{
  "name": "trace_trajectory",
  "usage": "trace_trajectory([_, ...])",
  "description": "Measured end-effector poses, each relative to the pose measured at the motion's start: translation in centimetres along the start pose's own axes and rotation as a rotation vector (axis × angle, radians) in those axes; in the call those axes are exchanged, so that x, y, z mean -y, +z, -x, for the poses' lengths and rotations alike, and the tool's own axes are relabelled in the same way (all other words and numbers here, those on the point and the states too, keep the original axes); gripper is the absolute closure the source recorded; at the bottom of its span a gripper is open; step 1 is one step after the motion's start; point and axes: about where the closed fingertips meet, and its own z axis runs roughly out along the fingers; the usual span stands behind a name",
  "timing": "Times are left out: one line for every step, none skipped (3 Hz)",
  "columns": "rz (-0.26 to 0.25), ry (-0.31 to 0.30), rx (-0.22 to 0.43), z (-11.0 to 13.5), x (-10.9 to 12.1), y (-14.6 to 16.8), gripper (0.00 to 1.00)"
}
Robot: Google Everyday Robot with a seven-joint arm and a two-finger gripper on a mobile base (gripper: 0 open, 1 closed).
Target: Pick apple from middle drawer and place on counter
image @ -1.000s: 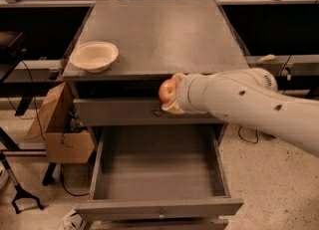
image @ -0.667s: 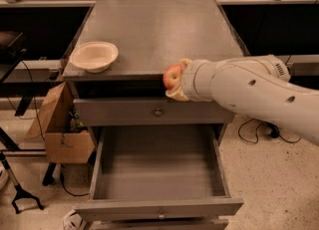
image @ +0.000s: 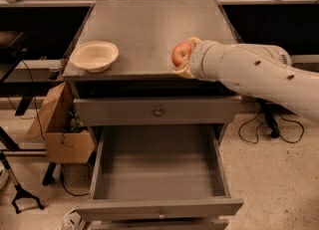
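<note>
My gripper is shut on the apple, a small red-orange fruit with a paler patch. It holds the apple just above the front edge of the counter, right of centre. The white arm reaches in from the right. The middle drawer stands pulled open below, and its grey floor is bare. Its front panel with a small round knob is at the bottom of the view.
A cream bowl sits at the counter's front left corner. The top drawer is closed. A cardboard box stands on the floor left of the cabinet. Cables lie on the floor at right.
The gripper has risen with the apple from in front of the top drawer to the level of the counter's front edge, and moved to the right.
</note>
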Motion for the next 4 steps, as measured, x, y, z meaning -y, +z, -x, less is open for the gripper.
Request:
trace_trajectory([-0.073,0.019,0.039,-0.3,2.7,1.8,1.00])
trace_trajectory([-0.112,0.042,0.068,-0.7,4.3,3.4,0.82])
trace_trajectory([-0.122,0.065,0.083,-1.2,5.1,4.6,0.58])
trace_trajectory([-0.116,0.088,0.092,-1.7,5.4,5.9,0.35])
